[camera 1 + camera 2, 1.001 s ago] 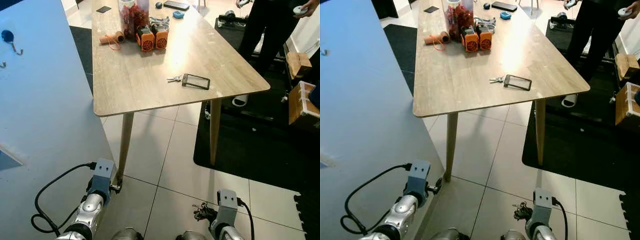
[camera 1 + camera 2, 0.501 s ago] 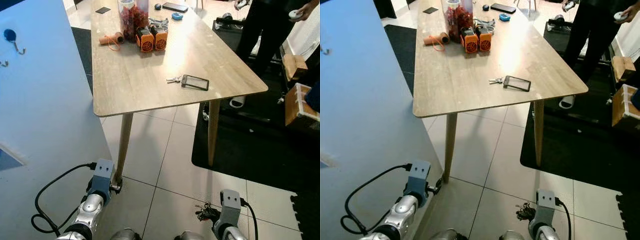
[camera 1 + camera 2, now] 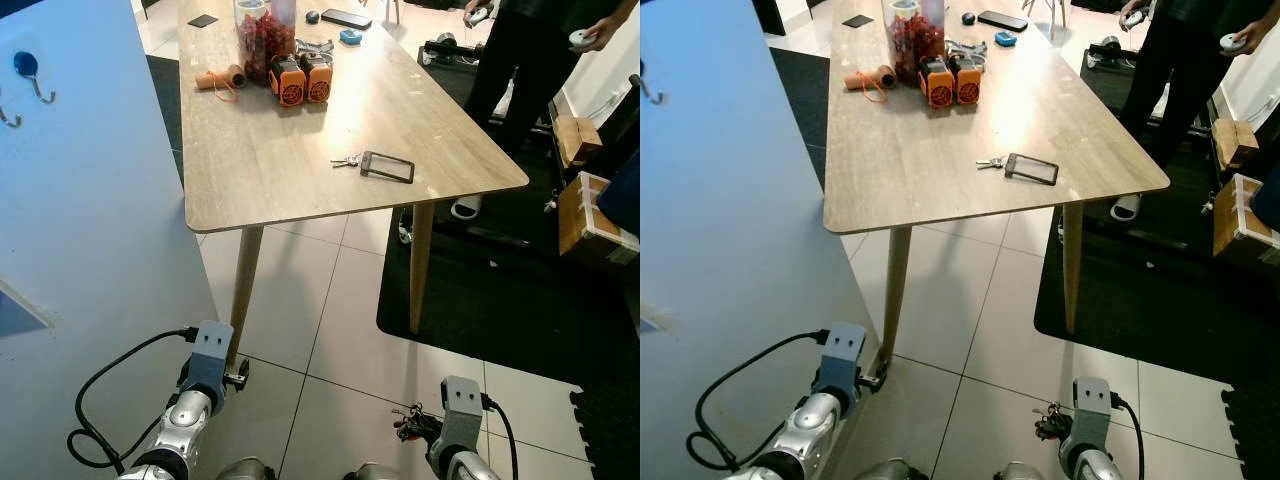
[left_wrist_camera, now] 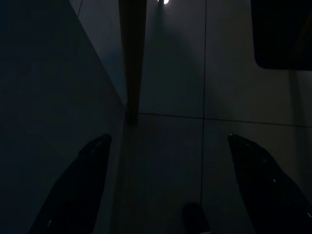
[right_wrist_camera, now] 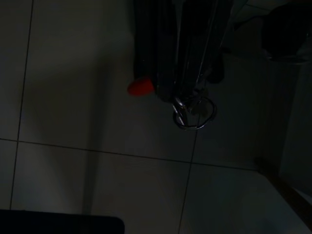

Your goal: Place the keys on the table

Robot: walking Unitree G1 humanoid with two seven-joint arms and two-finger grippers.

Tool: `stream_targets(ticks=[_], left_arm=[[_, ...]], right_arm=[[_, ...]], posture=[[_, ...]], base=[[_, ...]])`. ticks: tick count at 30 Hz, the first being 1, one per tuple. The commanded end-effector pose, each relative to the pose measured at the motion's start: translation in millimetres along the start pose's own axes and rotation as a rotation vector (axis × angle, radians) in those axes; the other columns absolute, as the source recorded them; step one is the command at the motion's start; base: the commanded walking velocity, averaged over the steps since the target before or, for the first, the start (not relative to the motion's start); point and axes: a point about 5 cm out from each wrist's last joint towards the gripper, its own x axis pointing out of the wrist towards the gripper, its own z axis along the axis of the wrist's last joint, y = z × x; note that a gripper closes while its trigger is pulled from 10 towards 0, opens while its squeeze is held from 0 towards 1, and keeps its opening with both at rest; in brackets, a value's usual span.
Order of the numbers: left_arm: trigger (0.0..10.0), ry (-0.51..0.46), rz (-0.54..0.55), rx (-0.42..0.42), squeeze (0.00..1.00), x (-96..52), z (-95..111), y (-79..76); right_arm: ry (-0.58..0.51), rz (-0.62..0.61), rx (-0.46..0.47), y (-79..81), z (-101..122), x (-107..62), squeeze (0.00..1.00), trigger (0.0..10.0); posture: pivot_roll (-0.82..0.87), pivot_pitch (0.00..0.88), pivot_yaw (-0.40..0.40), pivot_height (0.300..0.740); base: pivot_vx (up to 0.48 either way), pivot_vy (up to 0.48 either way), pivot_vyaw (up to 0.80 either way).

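Low in the frame, the right gripper (image 5: 178, 73) stays clamped on dangling silver keys (image 5: 192, 109), ring hanging floorward; the left gripper (image 4: 170, 183) hangs fingers apart.

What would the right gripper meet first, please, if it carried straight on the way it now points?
Probably the tiled floor: the right gripper, shut on the keys, points down at bare tiles, well short of the table. Depth is unclear.

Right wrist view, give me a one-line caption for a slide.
Right gripper shut on a bunch of keys, hanging low over the tiled floor.
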Motion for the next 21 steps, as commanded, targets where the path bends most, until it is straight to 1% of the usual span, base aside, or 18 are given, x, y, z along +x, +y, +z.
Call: stream_targets(ticks=[1, 9, 21], left_arm=[[10.0, 0.026, -0.011, -0.001, 0.00, -2.4, -7.5, -4.5], [10.0, 0.021, -0.006, -0.014, 0.00, -2.1, -6.4, -3.6], [10.0, 0.024, -0.006, -0.015, 0.00, -1.9, -6.5, -4.6]], right_arm=[[0.015, -0.002, -0.002, -1.2, -3.6, -1.3, 0.00, 10.0], [0.015, 0.001, 0.001, 0.5, -4.2, -1.2, 0.00, 10.0], [0.014, -0.002, -0.003, -1.8, -2.8, -1.1, 0.00, 10.0]], posture=[[0.03, 0.086, -0.031, 0.740], [0.03, 0.083, -0.029, 0.740], [0.03, 0.084, -0.033, 0.740]], base=[[0.000, 0.000, 0.00], [0.000, 0.000, 0.00], [0.000, 0.000, 0.00]])
